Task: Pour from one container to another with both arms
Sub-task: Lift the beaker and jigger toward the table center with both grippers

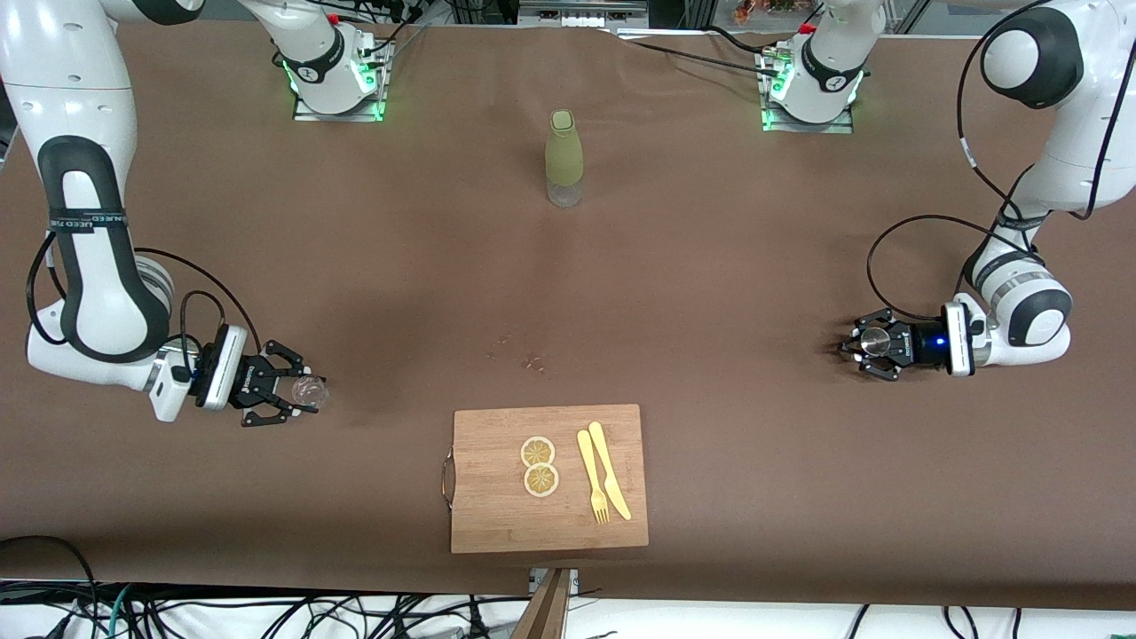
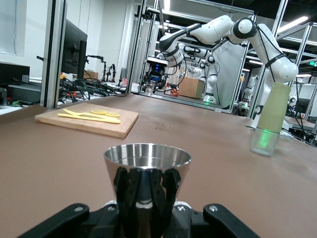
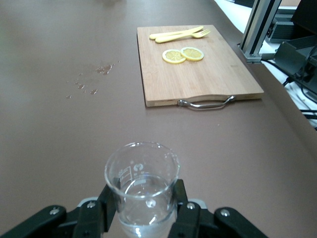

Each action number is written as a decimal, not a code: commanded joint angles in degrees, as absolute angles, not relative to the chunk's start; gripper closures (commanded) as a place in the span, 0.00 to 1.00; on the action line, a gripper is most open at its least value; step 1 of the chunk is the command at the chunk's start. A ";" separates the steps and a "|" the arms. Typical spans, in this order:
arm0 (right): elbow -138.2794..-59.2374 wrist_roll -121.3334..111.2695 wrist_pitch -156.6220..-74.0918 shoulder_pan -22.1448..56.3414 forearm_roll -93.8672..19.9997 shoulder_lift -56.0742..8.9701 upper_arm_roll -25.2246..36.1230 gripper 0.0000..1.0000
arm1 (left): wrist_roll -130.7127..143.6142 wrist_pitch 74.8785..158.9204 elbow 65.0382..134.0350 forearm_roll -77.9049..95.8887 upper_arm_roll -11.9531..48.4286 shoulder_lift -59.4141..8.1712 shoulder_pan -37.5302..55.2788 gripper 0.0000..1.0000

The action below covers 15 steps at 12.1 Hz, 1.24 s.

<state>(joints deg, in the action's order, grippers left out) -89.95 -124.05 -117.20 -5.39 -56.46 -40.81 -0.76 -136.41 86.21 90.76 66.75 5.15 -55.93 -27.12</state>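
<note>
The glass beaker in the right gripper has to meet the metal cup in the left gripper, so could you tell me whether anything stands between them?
Nothing visible does: only bare table lies between glass beaker and metal cup.

front: high, facing bases | wrists: low, close | shared: cutting board [image 1: 548,477]

Bright even overhead light, soft shadows on table [image 1: 710,266], glare on steel cup [image 2: 147,161], bg slightly soft.
</note>
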 commanded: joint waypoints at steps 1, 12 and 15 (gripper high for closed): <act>-90.09 -120.16 -118.12 -4.22 -55.37 -38.94 -1.32 0.77 | -134.39 86.84 91.49 70.21 4.48 -53.62 -24.53 1.00; -90.09 -108.29 -127.34 7.99 -55.28 -35.95 -1.32 0.77 | -134.47 93.68 93.60 86.29 3.87 -51.68 -8.02 1.00; -90.09 -104.78 -130.68 11.94 -55.02 -35.51 -1.32 0.77 | -134.73 97.99 94.65 90.25 3.87 -50.80 -2.92 1.00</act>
